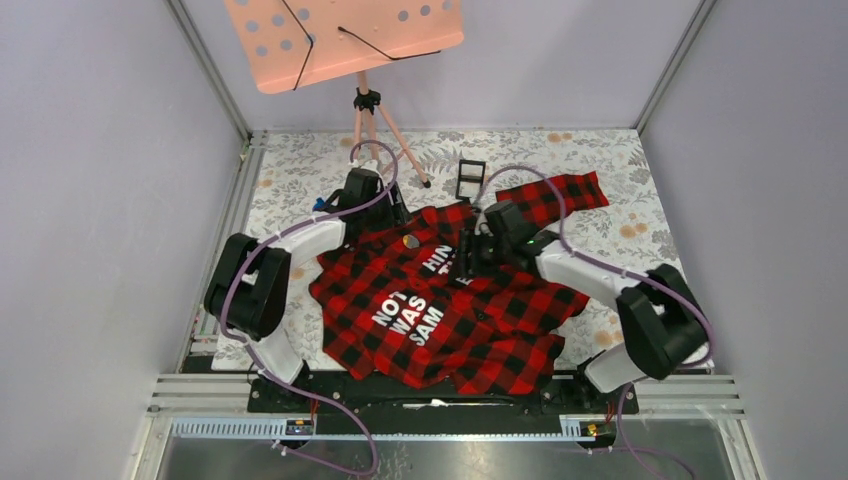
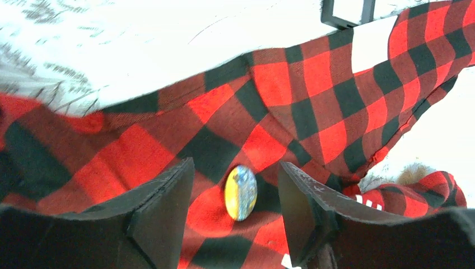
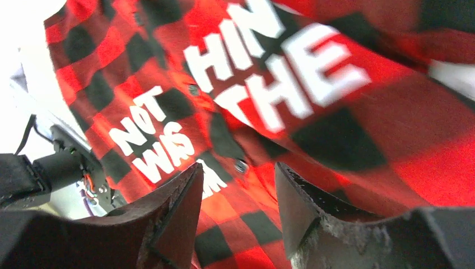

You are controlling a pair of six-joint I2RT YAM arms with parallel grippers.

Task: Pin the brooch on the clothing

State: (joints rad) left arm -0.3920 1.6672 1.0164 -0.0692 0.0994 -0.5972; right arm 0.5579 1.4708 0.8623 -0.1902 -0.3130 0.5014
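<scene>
I cannot make out the design on the brooch (image 2: 240,192), which is blurred, while the black frame (image 2: 341,23) and the top letters on the shirt (image 3: 336,140) are cut by picture edges.

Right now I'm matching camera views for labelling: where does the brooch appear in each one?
Top external: brooch on the flannel shirt, left of the HIN lettering.
Left wrist: low centre, between the left tool's fingers.
Right wrist: not in it.
Shared landmark: the flannel shirt.
</scene>
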